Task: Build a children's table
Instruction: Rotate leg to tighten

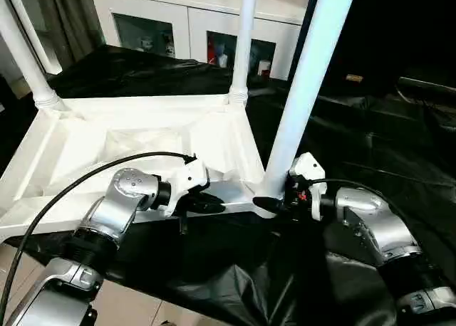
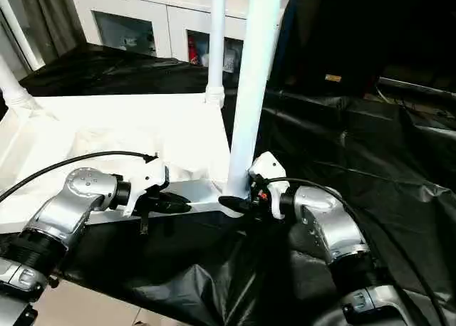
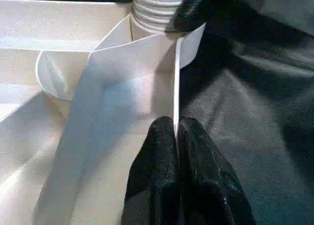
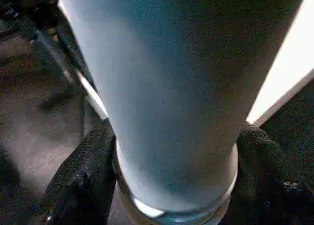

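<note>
The tabletop point(image 1: 142, 137) lies upside down on the black sheet point(image 1: 370, 148), three legs standing in its corner sockets. Steady it: the left gripper point(image 3: 176, 136) is pinched on the thin front rim. The right gripper point(image 4: 171, 176) straddles the near leg point(image 1: 306, 84) at its base, fingers point(image 4: 86, 176) either side. Probable step: seat this leg. Keep it vertical, turning it without tilting.

Left gripper point(image 3: 177, 136) fingers pinched together; right gripper point(image 4: 171, 185) fingers spread, both silver forearms angled inward.
</note>
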Tool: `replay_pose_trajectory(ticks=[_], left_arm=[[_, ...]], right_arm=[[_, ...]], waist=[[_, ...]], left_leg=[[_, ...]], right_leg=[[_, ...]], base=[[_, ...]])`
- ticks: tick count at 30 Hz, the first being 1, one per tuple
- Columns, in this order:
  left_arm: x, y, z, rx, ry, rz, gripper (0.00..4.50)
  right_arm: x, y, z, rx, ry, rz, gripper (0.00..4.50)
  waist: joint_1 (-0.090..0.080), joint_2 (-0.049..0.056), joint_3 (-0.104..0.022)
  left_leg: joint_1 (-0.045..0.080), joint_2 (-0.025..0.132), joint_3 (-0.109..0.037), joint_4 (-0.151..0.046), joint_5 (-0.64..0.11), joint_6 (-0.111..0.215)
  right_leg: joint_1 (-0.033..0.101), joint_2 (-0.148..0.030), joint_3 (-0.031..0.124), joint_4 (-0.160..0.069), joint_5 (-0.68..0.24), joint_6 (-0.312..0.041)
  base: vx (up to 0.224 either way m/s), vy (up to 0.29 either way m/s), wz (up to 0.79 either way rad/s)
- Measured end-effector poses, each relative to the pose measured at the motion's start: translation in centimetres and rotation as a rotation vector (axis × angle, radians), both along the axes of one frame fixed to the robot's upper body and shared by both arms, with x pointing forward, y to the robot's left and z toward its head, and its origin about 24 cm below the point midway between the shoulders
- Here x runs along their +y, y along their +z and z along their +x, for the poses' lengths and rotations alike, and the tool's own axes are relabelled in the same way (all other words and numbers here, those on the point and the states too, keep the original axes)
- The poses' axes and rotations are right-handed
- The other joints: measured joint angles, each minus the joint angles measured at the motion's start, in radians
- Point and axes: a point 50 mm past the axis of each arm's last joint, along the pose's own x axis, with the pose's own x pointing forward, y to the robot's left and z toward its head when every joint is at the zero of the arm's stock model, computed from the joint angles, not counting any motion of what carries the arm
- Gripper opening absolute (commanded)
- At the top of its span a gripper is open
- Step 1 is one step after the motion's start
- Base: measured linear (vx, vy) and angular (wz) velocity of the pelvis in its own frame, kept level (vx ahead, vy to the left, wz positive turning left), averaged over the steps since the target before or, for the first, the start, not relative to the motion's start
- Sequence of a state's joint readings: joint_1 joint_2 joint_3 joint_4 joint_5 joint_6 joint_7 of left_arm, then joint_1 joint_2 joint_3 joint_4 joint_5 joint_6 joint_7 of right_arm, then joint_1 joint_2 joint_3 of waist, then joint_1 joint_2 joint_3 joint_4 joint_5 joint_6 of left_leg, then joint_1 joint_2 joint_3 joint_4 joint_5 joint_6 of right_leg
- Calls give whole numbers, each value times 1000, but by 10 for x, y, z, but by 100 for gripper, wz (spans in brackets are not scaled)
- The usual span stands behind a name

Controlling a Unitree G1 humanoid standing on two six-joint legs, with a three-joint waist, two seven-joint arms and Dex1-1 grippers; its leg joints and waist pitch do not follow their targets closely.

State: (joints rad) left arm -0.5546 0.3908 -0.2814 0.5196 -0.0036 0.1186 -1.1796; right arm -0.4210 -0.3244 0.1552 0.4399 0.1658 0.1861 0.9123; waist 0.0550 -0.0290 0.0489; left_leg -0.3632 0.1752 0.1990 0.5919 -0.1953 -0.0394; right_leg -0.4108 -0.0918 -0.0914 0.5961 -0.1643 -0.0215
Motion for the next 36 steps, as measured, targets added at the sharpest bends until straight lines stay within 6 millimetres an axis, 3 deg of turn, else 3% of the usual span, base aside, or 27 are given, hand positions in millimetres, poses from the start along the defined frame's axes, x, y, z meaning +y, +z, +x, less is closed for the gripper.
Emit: replay_pose_trajectory(ticks=[10, 14, 15, 16, 17, 23, 34, 36], left_arm=[[-40, -5, 28, -34, 268, 3, 0], [-54, -6, 31, -45, 303, 6, 0], [-54, -6, 31, -46, 303, 6, 0], [-54, -6, 32, -47, 303, 7, 0], [-53, -6, 32, -50, 303, 8, 0], [-43, -4, 36, -87, 353, 23, 0], [-14, 1, 26, -71, 205, 11, 0], [-10, 0, 21, -57, 162, 2, 0]], right_arm=[[17, -12, 33, 18, -621, 96, 274], [25, -13, 38, 12, -733, 100, 274], [25, -13, 38, 9, -736, 101, 274], [26, -14, 38, 2, -736, 98, 330], [26, -14, 38, -1, -735, 98, 344], [30, -15, 37, 3, -664, 126, 390], [-13, 6, 17, -33, -211, 15, 390], [-14, 11, 16, -38, -160, 19, 390]], waist=[[-7, 2, -1], [-1, 2, -1], [-1, 2, -2], [-1, 2, -2], [-1, 2, -2], [-22, 1, -1], [-16, 1, 0], [-16, 1, 0]], left_leg=[[10, 0, 0, 1, 2, -3], [10, -1, 0, 1, 2, -3], [10, -1, 0, 0, 2, -3], [10, -1, 0, 0, 2, -3], [10, -1, 0, 0, 2, -3], [8, -1, -1, 0, 2, -3], [3, 0, -1, -6, 2, -3], [4, 0, -1, -5, 2, -3]], right_leg=[[9, 0, 1, -1, -4, 6], [11, -1, 1, -3, -4, 7], [11, -1, 1, -3, -4, 7], [11, -1, 1, -3, -4, 7], [11, -1, 1, -3, -4, 7], [8, -1, 0, -3, -4, 7], [3, 0, -3, -2, -3, 3], [3, 0, -3, -2, -3, 3]], base=[[0, 0, 0], [0, 0, 0], [0, 0, 0], [0, 0, 0], [0, 0, 0], [0, 0, 0], [0, 0, 0], [0, 0, 0]])
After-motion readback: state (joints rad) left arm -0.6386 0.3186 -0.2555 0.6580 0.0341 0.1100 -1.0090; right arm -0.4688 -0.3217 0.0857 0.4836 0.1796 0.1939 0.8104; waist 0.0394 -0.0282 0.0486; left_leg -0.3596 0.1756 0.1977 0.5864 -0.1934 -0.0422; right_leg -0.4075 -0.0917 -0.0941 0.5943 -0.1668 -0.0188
